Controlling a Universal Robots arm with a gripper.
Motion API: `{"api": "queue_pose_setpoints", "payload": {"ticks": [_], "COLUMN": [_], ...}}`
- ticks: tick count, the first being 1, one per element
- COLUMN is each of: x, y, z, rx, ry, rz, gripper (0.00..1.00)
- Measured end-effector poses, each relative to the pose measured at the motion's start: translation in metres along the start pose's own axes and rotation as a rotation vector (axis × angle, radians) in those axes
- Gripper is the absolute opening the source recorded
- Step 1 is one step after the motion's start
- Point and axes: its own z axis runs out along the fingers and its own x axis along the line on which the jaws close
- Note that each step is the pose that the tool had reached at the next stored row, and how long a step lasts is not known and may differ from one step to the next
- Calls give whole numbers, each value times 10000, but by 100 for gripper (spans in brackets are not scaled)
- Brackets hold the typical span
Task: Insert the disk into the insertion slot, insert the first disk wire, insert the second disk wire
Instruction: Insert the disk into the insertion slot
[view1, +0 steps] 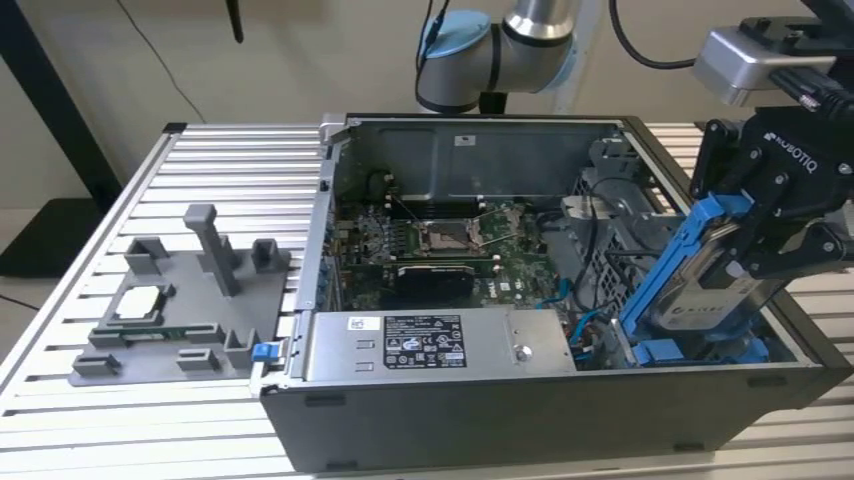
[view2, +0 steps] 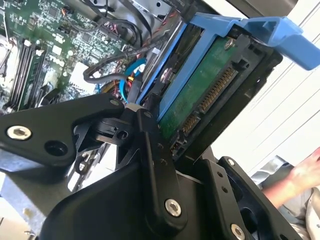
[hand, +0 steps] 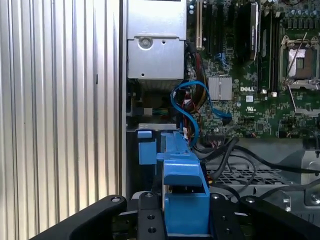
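Hidden: from here I cannot make out most of the insertion slot (view1: 657, 352). The tilted drive covers it, and only its blue tabs show at the case's near corner on the exterior view's right.
Seating: I cannot tell how deep the lower end sits in the bay.
Cut off: the arm's upper links run out of the exterior view, and a blurred hand (view2: 304, 172) sits at the edge of the second wrist view.
Hard to read: blue cables (hand: 187, 112) loop beside the motherboard (hand: 250, 80), and I cannot trace where they end.
Gripper: the gripper (view1: 761, 235) is pressed in on the disk (view1: 707, 285), its black fingers (view2: 152, 145) pinching the upper part of the blue carrier frame (hand: 182, 187).
Disk position: it leans steeply over the right end of the computer case (view1: 534, 420). Its lower end is down among the blue tabs and its top rises above the case rim.
Disk underside: the green board and its connector pins lie exposed in the second wrist view.
Neighbours: the power-supply box (view1: 427, 345) lies just beside the bay, toward the exterior view's left.
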Motion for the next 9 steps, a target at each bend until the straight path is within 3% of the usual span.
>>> {"api": "queue_pose_setpoints", "payload": {"ticks": [9], "x": [6], "y": [-6], "z": [165], "rx": [-1], "ry": [-1], "rz": [0], "gripper": [0]}}
